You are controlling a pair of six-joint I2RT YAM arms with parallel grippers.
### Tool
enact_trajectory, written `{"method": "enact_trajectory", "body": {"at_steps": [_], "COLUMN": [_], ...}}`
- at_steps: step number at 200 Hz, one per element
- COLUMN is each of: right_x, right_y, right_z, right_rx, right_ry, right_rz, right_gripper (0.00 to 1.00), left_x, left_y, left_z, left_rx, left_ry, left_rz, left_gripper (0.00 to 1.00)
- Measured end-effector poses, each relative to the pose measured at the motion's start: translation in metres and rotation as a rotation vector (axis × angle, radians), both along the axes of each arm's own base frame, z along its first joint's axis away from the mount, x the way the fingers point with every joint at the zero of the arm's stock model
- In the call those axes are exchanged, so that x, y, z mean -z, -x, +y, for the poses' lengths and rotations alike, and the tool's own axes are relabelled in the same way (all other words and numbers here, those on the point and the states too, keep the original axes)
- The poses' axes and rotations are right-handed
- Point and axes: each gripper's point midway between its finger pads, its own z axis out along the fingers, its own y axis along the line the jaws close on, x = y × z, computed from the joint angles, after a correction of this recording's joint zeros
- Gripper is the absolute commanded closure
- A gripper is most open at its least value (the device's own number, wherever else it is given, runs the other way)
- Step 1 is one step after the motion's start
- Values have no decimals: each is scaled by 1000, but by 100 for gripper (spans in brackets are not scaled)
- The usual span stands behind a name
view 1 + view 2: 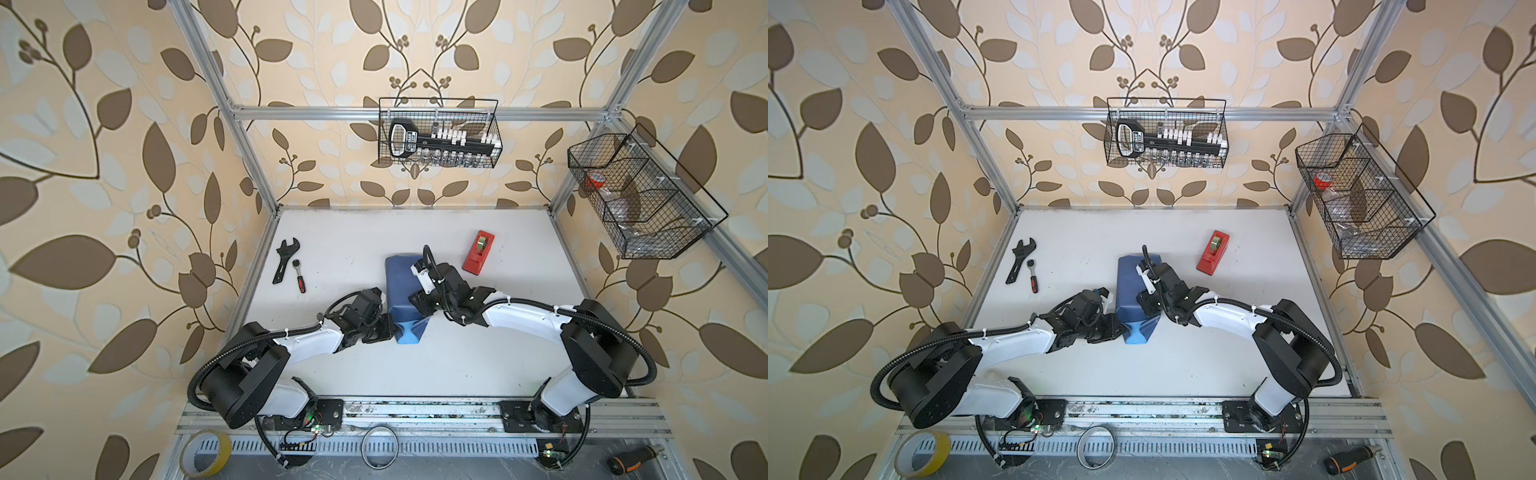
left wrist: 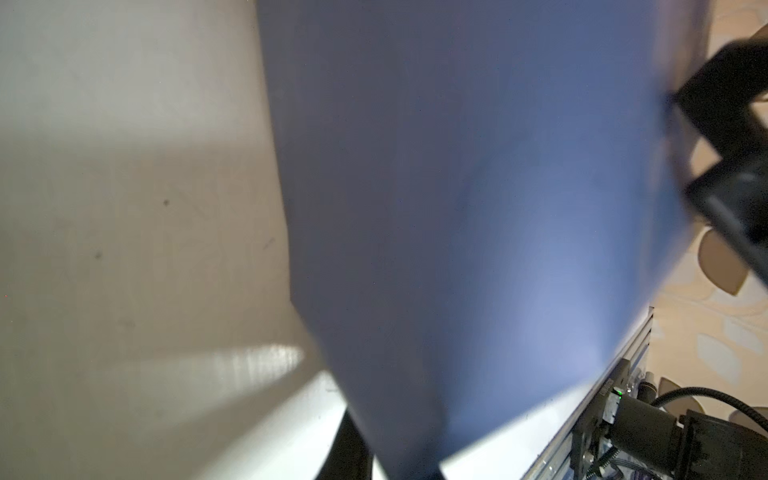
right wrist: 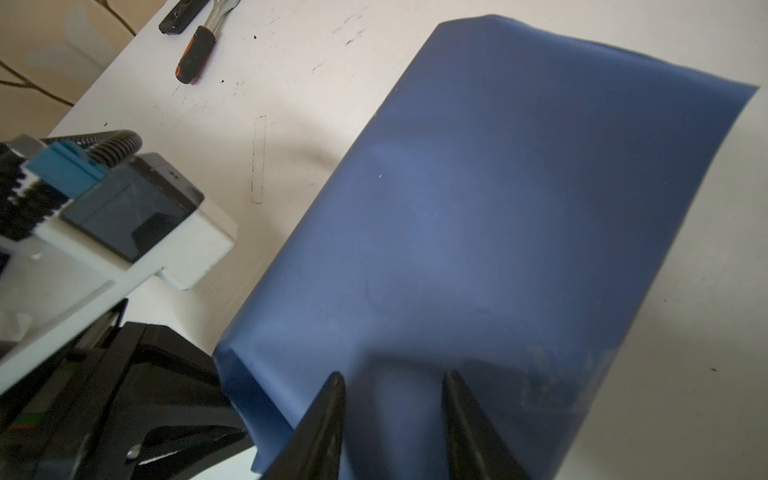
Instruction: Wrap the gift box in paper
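A: Biggest thing first. Where does the paper lie on the table [image 1: 457, 241]?

B: The paper [image 1: 401, 286] sits at the centre of both top views as a dark-blue hump. Its long axis runs from upper centre down to lower centre, leaning slightly. The gift box cannot be seen (presumably it is under that hump). At the lower end the sheet narrows to a waist, and its lighter face shows there.

A: And the arms?

B: One is on each flank. The left gripper [image 1: 386, 328] is at the hump's lower-left corner, right against the narrowed end. The right gripper [image 3: 392, 382] reaches onto the right flank, slightly higher in the frame. The left is nearer the loose end, so the next fold probably depends on it.

A: Jaws?

B: The left's are pressed together, pinching the paper's edge — in its wrist view the sheet tapers to a point between them. The right's fingertips [image 3: 332, 411] stand part-spread over the top face; whether they touch it cannot be told.

A: Tape?

B: The red tape dispenser [image 1: 478, 252] stands apart at upper right — closer to the right arm.
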Motion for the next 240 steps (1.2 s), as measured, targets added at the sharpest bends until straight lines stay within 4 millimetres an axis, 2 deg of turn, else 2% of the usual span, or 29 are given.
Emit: {"method": "enact_trajectory", "body": {"at_steps": [36, 105, 240], "right_x": [0, 0, 0], "right_y": [0, -1, 0], "right_z": [0, 3, 4], "right_rx": [-1, -7, -19], "right_ry": [-2, -13, -13], "right_rz": [0, -3, -3], "right_gripper": [61, 62, 61], "left_x": [-8, -9, 4], "left_y": [-10, -16, -31], "left_z": [-8, -12, -10], "left_rx": [1, 4, -8], "left_ry": [14, 8, -64], "left_rz": [-20, -34, -117], "left_gripper": [88, 88, 86]}}
